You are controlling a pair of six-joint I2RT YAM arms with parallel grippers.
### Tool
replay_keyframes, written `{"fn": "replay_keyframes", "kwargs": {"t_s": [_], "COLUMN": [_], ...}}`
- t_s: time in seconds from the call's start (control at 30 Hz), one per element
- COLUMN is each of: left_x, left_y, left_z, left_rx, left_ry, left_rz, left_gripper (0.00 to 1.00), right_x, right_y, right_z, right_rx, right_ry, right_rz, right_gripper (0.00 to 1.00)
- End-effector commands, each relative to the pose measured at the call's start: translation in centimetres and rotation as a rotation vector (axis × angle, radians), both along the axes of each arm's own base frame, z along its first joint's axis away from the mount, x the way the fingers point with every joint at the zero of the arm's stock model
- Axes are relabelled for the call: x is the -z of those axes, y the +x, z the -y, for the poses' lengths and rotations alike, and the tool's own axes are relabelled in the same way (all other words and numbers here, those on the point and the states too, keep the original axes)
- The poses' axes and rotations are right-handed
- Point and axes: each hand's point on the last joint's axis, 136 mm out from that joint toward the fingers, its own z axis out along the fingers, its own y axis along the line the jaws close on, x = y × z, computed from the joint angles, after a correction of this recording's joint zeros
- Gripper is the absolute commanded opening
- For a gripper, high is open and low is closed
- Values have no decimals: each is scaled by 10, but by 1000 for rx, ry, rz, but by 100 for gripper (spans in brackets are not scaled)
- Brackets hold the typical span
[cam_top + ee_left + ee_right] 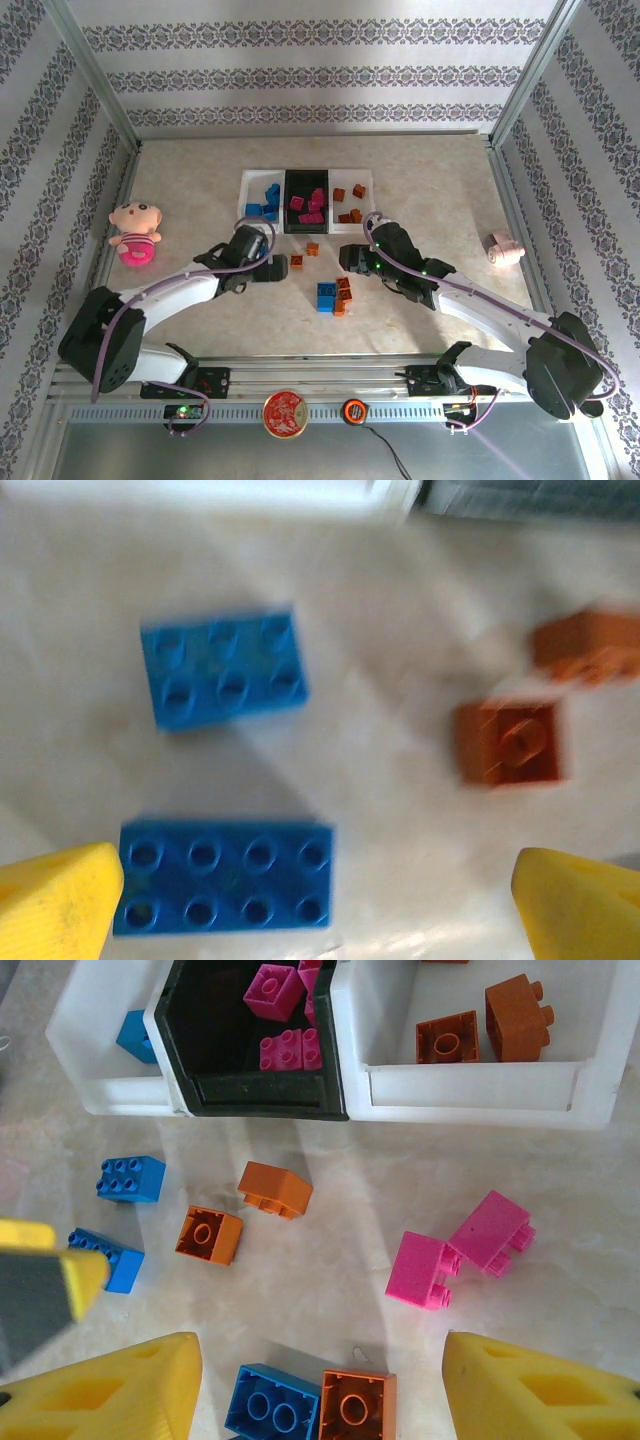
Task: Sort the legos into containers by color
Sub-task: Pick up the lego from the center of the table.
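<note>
Three joined containers stand at the back: a white bin (258,193) with blue legos, a black bin (306,201) with pink ones, and a white bin (352,190) with orange ones. My left gripper (279,268) hangs open over the table. Between its yellow fingertips (60,900) lies a long blue lego (224,878), untouched, with a shorter blue lego (222,667) and two orange legos (510,742) beyond. My right gripper (320,1400) is open and holds nothing. A blue lego (272,1405) and an orange lego (357,1407) lie upside down below it. Two pink legos (423,1270) lie ahead of it to the right.
A pink plush doll (135,233) lies at the far left and a pink-white roll (503,248) at the far right. More loose legos (335,295) sit between the two grippers. Patterned walls and metal rails (115,235) close in the table.
</note>
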Motion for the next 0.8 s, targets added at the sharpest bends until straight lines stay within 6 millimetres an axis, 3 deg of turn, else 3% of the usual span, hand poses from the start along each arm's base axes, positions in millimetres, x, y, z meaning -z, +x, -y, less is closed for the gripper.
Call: {"fn": "replay_keyframes", "kwargs": {"t_s": [0.0,0.13,0.27,0.47,0.6,0.77], "left_x": [15,22,33,27,-4,-71], "left_y": [3,10,11,13,18,46], "left_z": [-3,-7,-6,3,7,9], "left_rx": [-28,-32,-28,-10,-4,-27], "left_ry": [35,84,98,50,15,-32], "left_rz": [12,32,14,26,80,202], "left_gripper": [100,99,90,63,59,58], "right_x": [1,-2,-4,-3,-2,-2], "right_y": [-3,-6,-7,-5,-5,-5], "right_z": [-3,0,3,1,0,-1], "right_rx": [-5,-2,6,3,0,-3], "right_ry": [19,21,17,15,16,20], "right_rz": [0,11,18,14,11,9], "right_gripper": [66,66,66,66,66,66]}}
